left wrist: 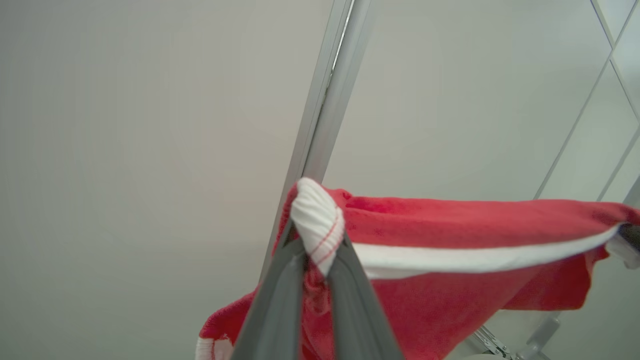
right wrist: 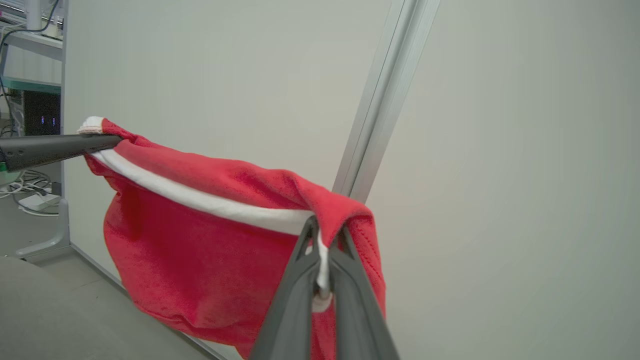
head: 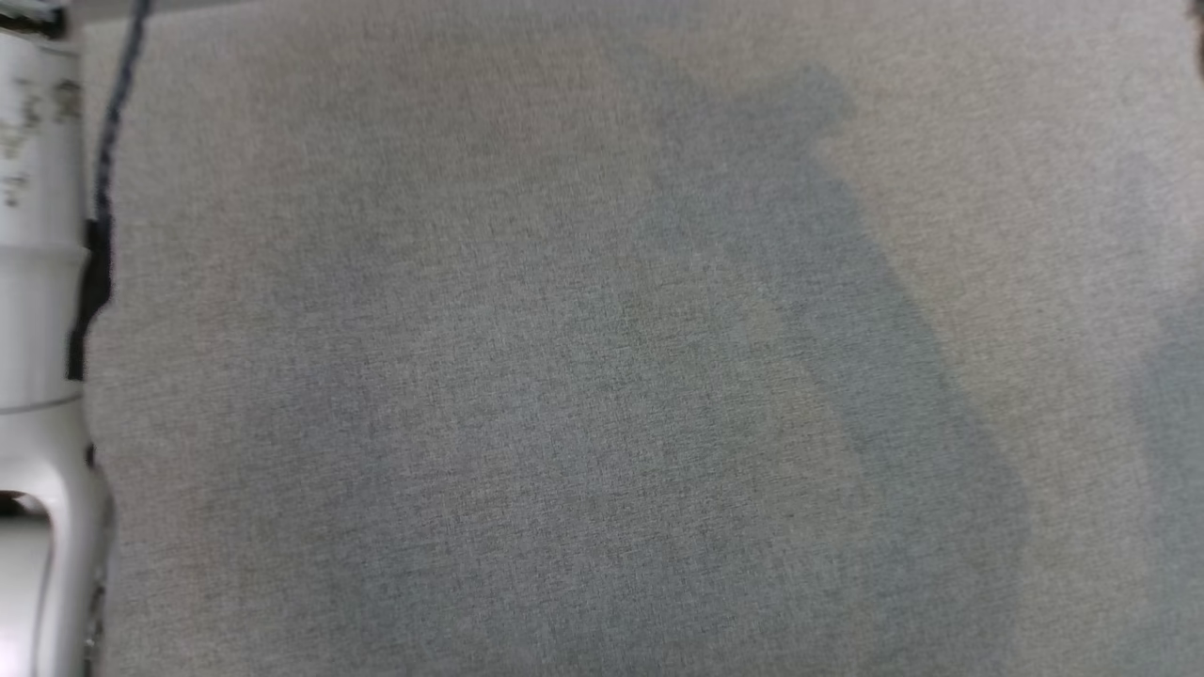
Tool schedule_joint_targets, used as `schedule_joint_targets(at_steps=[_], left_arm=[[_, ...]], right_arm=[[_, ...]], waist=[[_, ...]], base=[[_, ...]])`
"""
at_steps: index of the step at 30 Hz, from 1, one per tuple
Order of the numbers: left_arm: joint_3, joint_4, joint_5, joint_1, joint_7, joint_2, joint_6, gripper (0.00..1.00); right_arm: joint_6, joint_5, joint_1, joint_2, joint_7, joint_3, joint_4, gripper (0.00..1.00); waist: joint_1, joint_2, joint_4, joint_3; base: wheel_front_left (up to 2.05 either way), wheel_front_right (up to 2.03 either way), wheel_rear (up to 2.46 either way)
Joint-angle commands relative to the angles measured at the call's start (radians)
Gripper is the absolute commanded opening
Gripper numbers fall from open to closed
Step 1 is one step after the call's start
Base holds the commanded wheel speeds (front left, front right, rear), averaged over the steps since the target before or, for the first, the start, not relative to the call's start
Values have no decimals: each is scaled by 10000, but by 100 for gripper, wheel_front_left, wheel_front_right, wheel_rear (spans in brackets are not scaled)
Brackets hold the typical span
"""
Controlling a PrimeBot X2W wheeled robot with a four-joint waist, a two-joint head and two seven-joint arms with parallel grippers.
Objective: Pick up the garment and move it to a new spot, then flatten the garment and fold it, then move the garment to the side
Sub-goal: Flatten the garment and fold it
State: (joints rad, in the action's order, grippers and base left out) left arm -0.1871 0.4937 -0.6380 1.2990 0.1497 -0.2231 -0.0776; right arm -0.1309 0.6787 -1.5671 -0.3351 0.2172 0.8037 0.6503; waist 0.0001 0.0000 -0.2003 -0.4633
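Grey surface (head: 602, 376) | red garment (left wrist: 475, 220) stretched, pinched by left pincer (left wrist: 319, 241), right pincer (right wrist: 327, 231)

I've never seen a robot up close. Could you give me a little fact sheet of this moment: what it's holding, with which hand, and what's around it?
item: red garment with a white stripe
state: held up, stretched between both hands, middle sagging
left hand: shut on a white ribbed edge at one end
right hand: shut on the other end, at the white stripe
head view: grey fabric surface, soft shadows across it
behind: pale wall with a metal post
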Motion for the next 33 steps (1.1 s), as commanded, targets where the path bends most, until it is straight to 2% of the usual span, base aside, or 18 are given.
schedule_joint_targets(at_steps=[1, 6, 10, 13, 16, 17, 19, 23, 27, 33], left_arm=[[-147, 319, 0, -153, -294, 128, -177, 0], [-690, 1279, -456, -1284, -1341, 490, -502, 0], [-1520, 899, -1042, -2431, -1963, 565, -562, 0], [-2446, -44, -1872, -4117, -2422, 132, -531, 0], [-3086, -1200, -2564, -5707, -2838, -364, -534, 0], [-3355, -1833, -2840, -6750, -3041, -690, -529, 0], [-3563, -2367, -2892, -7803, -3155, -1062, -525, 0], [-3721, -3279, -3329, -10093, -3238, -1355, -136, 0], [-3593, -4373, -3920, -12285, -3421, -1594, 528, 0], [-3248, -6242, -4600, -14681, -3696, -1782, 1465, 0]], right_arm=[[2, 152, 268, 126, 124, 250, 195, 0], [2, 261, 1373, -204, 411, 1858, 165, 0], [2, 240, 2261, -801, 501, 2650, -475, 0], [2, 111, 3642, -1558, 493, 2822, -1656, 0], [2, 224, 5123, -2328, 492, 2546, -2875, 0], [2, 173, 6128, -2838, 494, 2300, -3490, 0], [2, 83, 7263, -3310, 493, 2059, -3947, 0], [2, -141, 9424, -3958, 494, 1483, -4631, 0], [5, -376, 11673, -4412, 495, 822, -5236, 0], [16, -475, 14698, -4930, 125, -410, -6640, 0]], waist=[[-1, 0, -54, -363], [-1, 0, 75, -1071], [-1, 0, 168, -1003], [-1, 0, 265, -714], [-1, 0, 426, -182], [-1, 0, 541, 297], [-1, 0, 644, 798], [-1, 0, 750, 1913], [-1, 0, 867, 2779], [-1, 0, 1117, 3233]], base=[[0, 0, 0], [0, 0, 0], [0, 0, 0], [0, 0, 0], [0, 0, 0], [0, 0, 0], [0, 0, 0], [0, 0, 0], [0, 0, 0], [0, 0, 0]])
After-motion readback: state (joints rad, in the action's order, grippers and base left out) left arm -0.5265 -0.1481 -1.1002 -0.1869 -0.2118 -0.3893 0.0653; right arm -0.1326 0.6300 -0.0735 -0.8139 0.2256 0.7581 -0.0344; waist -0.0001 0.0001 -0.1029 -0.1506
